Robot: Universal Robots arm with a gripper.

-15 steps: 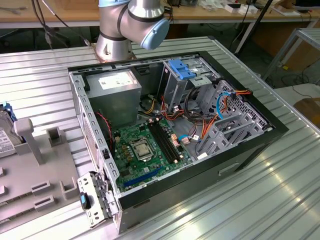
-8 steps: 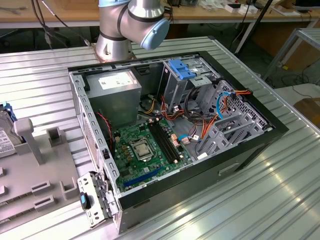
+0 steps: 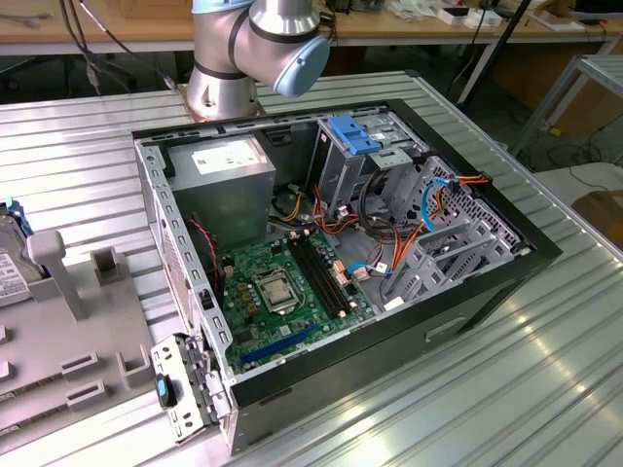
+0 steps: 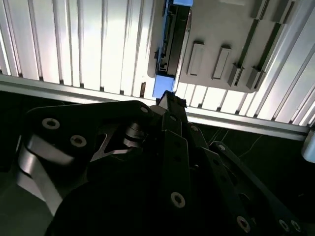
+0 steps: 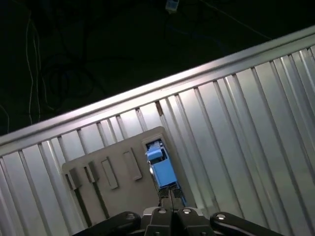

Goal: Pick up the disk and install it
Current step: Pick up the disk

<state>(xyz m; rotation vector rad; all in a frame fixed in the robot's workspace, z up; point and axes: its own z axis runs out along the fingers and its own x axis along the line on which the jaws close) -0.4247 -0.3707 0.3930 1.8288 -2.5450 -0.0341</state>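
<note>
- The disk [image 4: 168,42] stands on its edge in a slot of the grey holder [image 4: 211,29] on the worktop [image 4: 74,44]. This is at the exterior view's left edge, well apart from the open computer case [image 3: 458,316].
- The end effector [image 5: 170,192] hangs above the disk's blue rail [image 5: 162,169]. Its fingers are pressed together and carry nothing.
- For a good pick, I judge the fingers should spread, then descend straight over the two flat faces, so the disk does not tilt.
- The arm's base joint [image 3: 258,44] is at the top of the exterior view; the wrist looks down on the worktop.
</note>
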